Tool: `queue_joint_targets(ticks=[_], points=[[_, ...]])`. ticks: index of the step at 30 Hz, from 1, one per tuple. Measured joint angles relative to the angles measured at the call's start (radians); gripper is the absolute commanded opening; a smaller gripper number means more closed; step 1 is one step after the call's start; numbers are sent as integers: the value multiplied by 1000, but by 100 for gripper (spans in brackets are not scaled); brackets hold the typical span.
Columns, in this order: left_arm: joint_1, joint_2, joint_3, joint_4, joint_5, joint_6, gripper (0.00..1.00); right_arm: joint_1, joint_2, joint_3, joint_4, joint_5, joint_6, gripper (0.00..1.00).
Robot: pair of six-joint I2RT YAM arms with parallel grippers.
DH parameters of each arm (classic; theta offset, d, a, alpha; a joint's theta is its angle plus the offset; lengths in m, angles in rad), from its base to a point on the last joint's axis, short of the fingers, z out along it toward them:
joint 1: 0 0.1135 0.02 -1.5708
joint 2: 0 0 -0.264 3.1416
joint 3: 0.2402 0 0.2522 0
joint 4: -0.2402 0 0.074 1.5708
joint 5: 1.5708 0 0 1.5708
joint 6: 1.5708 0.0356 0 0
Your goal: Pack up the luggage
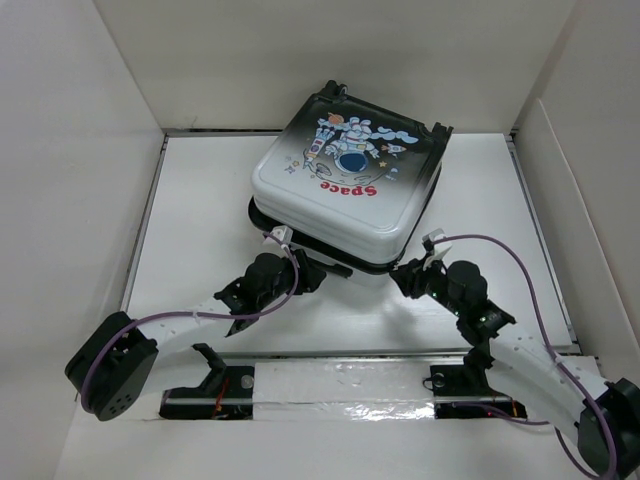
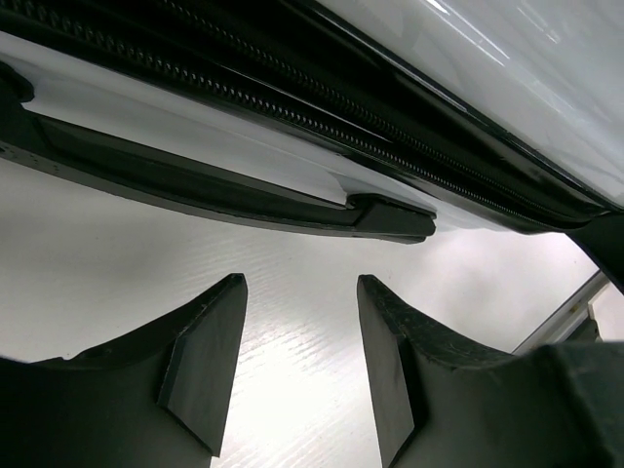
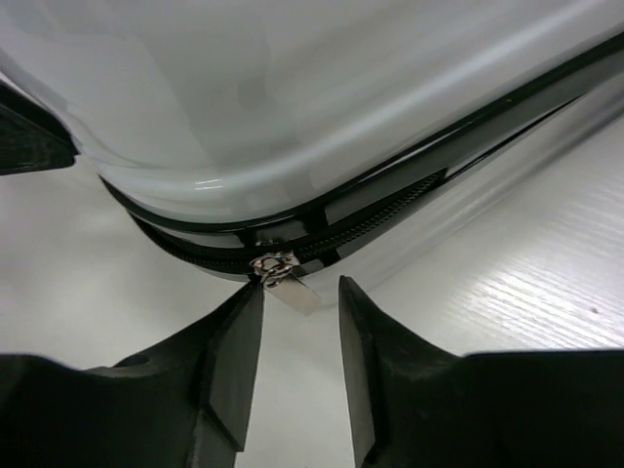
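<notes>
The luggage point(image 1: 345, 170) lies lid down on the surface point(image 1: 200, 200) just beyond both arms, its zipper pull point(image 3: 285, 276) at the near right corner just off the parted, empty tips of the right hand point(image 3: 300, 322), while the left hand point(image 2: 297, 331) gapes empty below the handle point(image 2: 244, 200).

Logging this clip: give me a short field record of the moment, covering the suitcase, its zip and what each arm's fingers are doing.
luggage: flat on the table, printed shell up, lid down on the base
zipper pull: silver, at a near corner; how far the zip is closed cannot be told
left fingers: apart, empty, facing the black side handle
right fingers: apart, zipper pull just ahead of the tips, not clamped
</notes>
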State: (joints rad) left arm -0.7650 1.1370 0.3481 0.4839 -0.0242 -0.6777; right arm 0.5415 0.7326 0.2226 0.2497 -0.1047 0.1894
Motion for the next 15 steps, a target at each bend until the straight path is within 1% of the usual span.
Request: queue_joint_targets(ticks=[1, 6, 7, 9, 10, 15], points=[[0, 0, 0, 2, 2, -1, 46, 1, 5, 0, 6, 0, 2, 32], [-2, 0, 0, 7, 7, -1, 46, 8, 13, 0, 24, -16, 19, 14], [-5, 0, 0, 7, 8, -1, 46, 9, 13, 0, 24, -15, 20, 9], [-14, 1, 0, 10, 9, -1, 45, 9, 11, -2, 24, -11, 24, 4], [-21, 3, 0, 13, 9, -1, 45, 10, 8, -3, 25, -8, 25, 0], [-80, 43, 21, 22, 5, -1, 46, 27, -30, -10, 13, 17, 28, 0]])
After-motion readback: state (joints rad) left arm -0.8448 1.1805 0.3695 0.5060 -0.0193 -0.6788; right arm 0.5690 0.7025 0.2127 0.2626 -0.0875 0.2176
